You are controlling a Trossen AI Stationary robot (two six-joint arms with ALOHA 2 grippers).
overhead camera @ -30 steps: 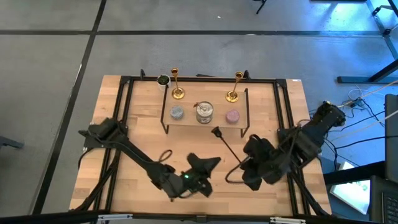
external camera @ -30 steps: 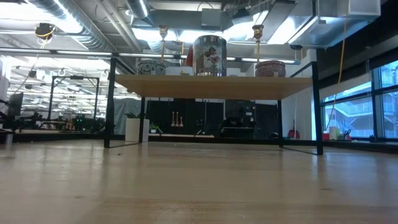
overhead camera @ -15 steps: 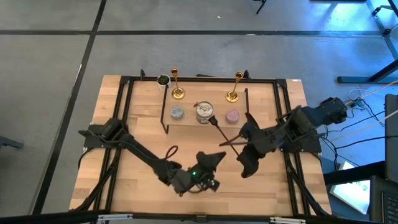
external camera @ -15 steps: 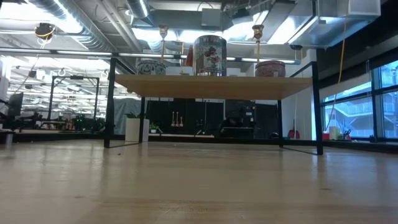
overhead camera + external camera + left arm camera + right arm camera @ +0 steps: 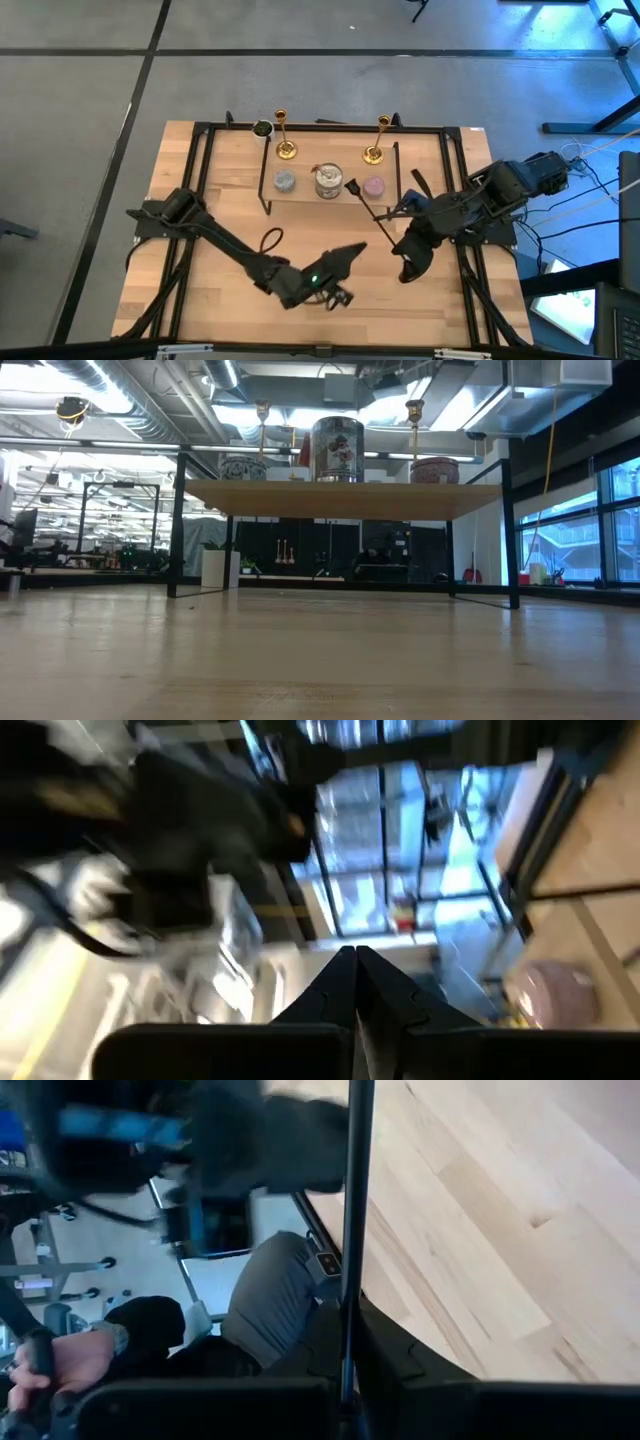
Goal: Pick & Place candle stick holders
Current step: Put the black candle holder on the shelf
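Two gold candle stick holders stand by their round bases on the back of a raised wooden shelf; their cup tops show in the low view. My right gripper hangs above the table's right half, shut on a thin black rod. The rod's thicker head shows over the shelf's front, between the tin and the pink candle. My left gripper is shut with nothing in it, above the table's near middle, its fingertips together. My right gripper pinches the black rod's near end between its two fingers. The rod runs on out past the fingertips, in line with them. It slants toward the table's far left, lifted clear of the table.
On the shelf's front stand a blue-grey candle, a silver tin and a pink candle. A black metal frame runs round the table. A person's hand and legs show beyond the table's edge.
My right gripper has risen and gone toward the table's far edge, carrying the rod; the rod's head has moved from the bare table to over the shelf's front. My left gripper has moved toward the table's right edge and rolled about its own line, staying shut.
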